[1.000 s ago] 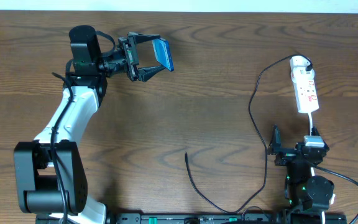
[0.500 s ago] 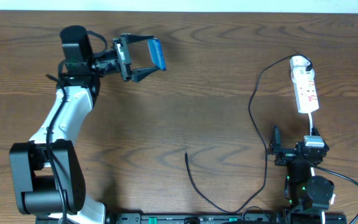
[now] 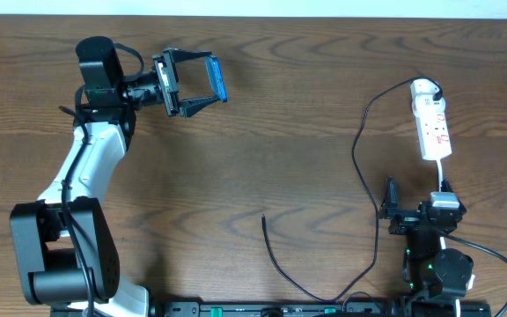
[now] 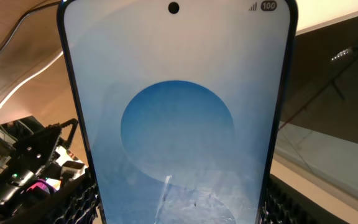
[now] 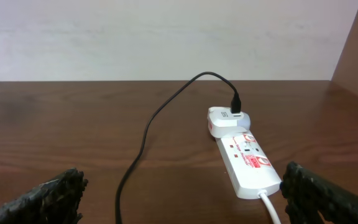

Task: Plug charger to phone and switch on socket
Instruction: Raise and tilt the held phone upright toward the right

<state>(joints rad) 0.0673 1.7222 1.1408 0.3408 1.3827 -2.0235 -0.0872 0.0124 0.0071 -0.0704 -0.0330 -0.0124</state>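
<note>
My left gripper point(image 3: 202, 84) is shut on the phone point(image 3: 217, 77) and holds it on edge above the far left of the table. In the left wrist view the phone's blue screen point(image 4: 178, 118) fills the frame between my fingers. The charger cable point(image 3: 359, 158) runs from the socket point(image 3: 432, 119) at the far right down the table, and its free plug end point(image 3: 264, 217) lies near the middle front. My right gripper point(image 3: 416, 214) is open and empty at the front right, just short of the socket point(image 5: 244, 155), with the cable point(image 5: 143, 140) in front of it.
A white cord point(image 3: 441, 172) runs from the socket toward the right arm's base. A white adapter point(image 5: 227, 120) with the cable plugged in sits at the socket's far end. A wall stands behind the table's far edge.
My left arm has swung to the left, carrying the phone with it. The right arm, cable and socket have not moved.
</note>
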